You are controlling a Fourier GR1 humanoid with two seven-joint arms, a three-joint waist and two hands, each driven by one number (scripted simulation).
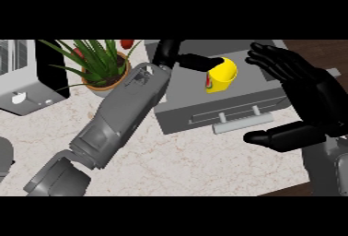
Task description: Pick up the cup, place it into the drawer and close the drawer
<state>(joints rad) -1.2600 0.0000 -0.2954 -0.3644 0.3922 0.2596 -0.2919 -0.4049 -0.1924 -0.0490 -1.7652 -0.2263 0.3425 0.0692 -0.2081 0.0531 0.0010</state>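
Left hand (182, 57) is by the yellow cup (222, 75) in the grey drawer (224, 108); its palm is largely hidden. The cup's label is unreadable. Right hand (306, 87) stands spread wide.

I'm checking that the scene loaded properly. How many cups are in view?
1. The yellow cup is in the grey drawer unit, by the left hand. Others could be hidden behind the arms.
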